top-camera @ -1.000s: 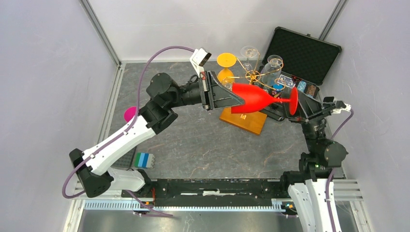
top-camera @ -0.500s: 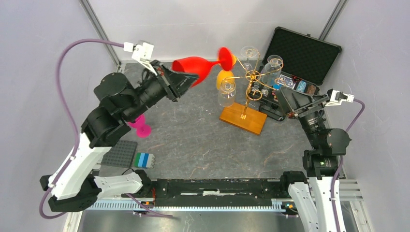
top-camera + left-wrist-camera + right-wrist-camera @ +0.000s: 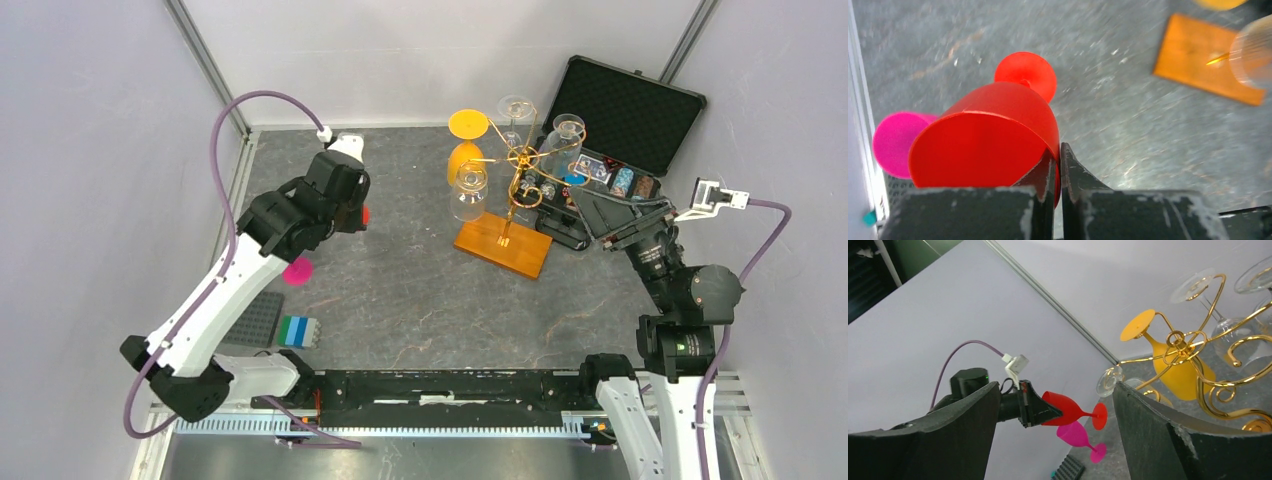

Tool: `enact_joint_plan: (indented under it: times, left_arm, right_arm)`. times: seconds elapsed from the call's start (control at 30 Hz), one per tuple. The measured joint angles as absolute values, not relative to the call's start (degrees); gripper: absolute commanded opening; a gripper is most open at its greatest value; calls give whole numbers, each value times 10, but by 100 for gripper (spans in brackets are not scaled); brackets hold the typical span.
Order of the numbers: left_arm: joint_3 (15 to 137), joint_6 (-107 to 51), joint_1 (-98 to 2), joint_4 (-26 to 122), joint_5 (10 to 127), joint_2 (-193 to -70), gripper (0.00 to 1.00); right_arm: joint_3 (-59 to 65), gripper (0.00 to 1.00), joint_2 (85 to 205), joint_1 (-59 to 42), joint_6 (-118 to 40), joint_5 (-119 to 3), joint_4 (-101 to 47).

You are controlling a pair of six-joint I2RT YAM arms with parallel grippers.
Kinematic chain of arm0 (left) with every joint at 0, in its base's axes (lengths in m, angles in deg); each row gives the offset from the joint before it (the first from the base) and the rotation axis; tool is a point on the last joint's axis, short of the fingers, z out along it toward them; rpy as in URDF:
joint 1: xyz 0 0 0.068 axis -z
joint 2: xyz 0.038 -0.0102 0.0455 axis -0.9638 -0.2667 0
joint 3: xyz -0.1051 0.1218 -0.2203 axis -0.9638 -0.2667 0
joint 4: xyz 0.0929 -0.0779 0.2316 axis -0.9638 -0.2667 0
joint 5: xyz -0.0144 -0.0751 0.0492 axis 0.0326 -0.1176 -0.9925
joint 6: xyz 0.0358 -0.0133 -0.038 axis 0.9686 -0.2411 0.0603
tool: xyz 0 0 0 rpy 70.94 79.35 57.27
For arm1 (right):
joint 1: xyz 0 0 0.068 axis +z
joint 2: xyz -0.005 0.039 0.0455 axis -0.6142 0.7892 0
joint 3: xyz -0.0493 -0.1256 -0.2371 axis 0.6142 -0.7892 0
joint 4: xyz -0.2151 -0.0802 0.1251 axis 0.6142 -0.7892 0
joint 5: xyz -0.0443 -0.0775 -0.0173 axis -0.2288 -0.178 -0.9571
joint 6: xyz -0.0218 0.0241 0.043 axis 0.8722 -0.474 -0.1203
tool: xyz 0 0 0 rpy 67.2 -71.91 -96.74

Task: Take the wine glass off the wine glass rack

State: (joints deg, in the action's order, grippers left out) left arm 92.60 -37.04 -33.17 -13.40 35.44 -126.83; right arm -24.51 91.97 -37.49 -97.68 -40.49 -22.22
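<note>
In the top view, the bench [image 3: 420, 290] carries one wine glass rack [image 3: 505, 245], gold wire on an orange-brown wooden base, a little right of the middle. Four glasses hang on it: one orange glass [image 3: 466, 150] and three clear glasses [image 3: 470, 190]. One black case [image 3: 625, 105] lies open behind the rack. The left arm [image 3: 250, 262] bends over the left part of the bench and its wrist hides its fingers. Only a small piece of the red wine glass [image 3: 366, 214] shows beside the wrist, well apart from the rack. One pink glass [image 3: 297, 272] is near this arm. Closer to the front edge are one dark studded plate [image 3: 255, 318] and one small blue and green block [image 3: 297, 330]. The right fingers [image 3: 605, 212] are just right of the rack and touch nothing.

In the left wrist view, the two left fingers [image 3: 1043, 175] are almost together and pinch the wall of the red glass's bowl at its rim. The foot of the glass points toward the bench; it does not touch it. The pink glass is beside it at the left. A part of the rack's wooden base shows at the upper right, with one blurred clear glass over it.

In the right wrist view, the two right fingers [image 3: 963, 430] stand wide apart with nothing held. Far between them the left fingers hold the one red glass, its foot turned toward the rack, and the pink glass is just below. At the right the curled gold arms carry the orange glass and the clear ones, partly cut by the edge.
</note>
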Motion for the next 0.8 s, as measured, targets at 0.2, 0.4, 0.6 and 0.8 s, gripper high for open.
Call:
enact_joint_plan:
  times: [0.2,0.4,0.6,0.8]
  left_arm:
    - [827,-353,-433,-158,421,-1274,2]
    - [752,-344,-484,-144,492,-1283,2]
    - [733,-341,-508,-113,521,-1319,2]
    - [730,-338,-519,-92,531,-1339,8]
  right_arm:
    - [-236,93,933,-375,-926,-376,-260]
    - [-215,96,958,-375,-861,-338,-300]
    - [-210,97,962,-375,-825,-318,-325]
    - [-200,98,974,-375,-803,-292,-336]
